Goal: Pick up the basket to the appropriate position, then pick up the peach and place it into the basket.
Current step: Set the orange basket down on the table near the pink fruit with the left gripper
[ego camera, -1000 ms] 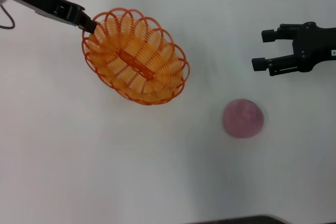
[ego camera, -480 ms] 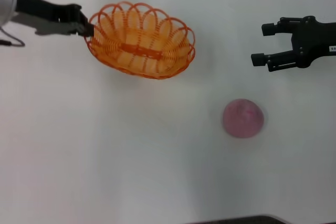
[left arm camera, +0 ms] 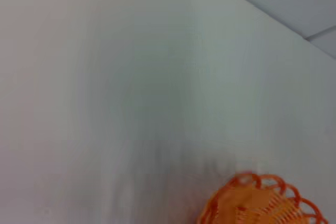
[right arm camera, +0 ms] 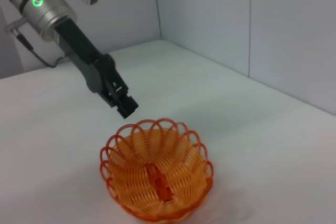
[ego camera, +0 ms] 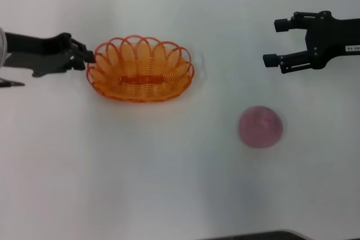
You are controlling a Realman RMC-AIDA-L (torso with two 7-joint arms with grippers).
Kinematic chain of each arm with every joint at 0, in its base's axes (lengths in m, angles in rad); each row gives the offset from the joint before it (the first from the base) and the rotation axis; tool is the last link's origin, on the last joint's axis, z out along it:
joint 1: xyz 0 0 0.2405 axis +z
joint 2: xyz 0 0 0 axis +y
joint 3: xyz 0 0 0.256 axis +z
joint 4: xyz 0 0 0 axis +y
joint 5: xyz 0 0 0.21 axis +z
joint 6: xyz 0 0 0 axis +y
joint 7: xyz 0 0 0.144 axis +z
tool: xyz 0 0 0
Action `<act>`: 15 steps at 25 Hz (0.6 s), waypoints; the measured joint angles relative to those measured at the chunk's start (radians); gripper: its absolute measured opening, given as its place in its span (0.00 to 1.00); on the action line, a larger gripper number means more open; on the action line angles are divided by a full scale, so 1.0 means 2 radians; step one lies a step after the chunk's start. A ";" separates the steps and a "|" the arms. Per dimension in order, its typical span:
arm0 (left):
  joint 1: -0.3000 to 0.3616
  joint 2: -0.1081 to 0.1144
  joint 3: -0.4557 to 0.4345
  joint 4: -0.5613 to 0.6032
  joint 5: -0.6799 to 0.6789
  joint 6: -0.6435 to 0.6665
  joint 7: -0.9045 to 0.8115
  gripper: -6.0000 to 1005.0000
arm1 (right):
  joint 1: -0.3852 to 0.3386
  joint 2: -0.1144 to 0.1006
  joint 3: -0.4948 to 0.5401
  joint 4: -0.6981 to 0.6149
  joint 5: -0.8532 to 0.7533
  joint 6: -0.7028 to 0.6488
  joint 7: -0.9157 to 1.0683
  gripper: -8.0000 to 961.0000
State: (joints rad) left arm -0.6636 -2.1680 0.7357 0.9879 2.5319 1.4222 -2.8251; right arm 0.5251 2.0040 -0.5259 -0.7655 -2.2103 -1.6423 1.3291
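Note:
The oval orange wire basket (ego camera: 140,70) sits level on the white table (ego camera: 169,184), left of centre. My left gripper (ego camera: 88,57) is opening at the rim at the basket's left end. The right wrist view shows the basket (right arm camera: 156,174) with the left gripper (right arm camera: 126,107) at its far rim. Part of the basket's rim (left arm camera: 262,203) shows in the left wrist view. The pink peach (ego camera: 260,127) lies on the table to the right, apart from the basket. My right gripper (ego camera: 274,42) is open and empty, hovering beyond the peach.
Grey wall panels (right arm camera: 252,19) stand past the table's far edge. A dark edge (ego camera: 259,235) runs along the table's near side.
My left gripper has swung the basket from tilted to level and brought it nearer and leftward. The right gripper has shifted slightly away and left. The peach has not moved.

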 joint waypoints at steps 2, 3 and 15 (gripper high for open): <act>0.012 0.001 0.000 -0.006 -0.015 0.001 0.000 0.12 | 0.004 0.000 0.001 -0.001 0.000 0.001 0.002 0.99; 0.018 0.002 0.000 -0.007 -0.020 0.002 0.001 0.13 | 0.006 0.000 0.002 -0.001 0.000 0.001 0.003 0.99; 0.087 0.003 -0.050 0.026 -0.196 0.039 0.244 0.59 | 0.029 0.002 0.006 0.000 0.020 0.008 0.047 0.99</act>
State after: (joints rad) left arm -0.4903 -2.1624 0.6365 1.0396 2.1397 1.4999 -2.3361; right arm 0.5834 2.0076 -0.5147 -0.7659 -2.1709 -1.6255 1.4232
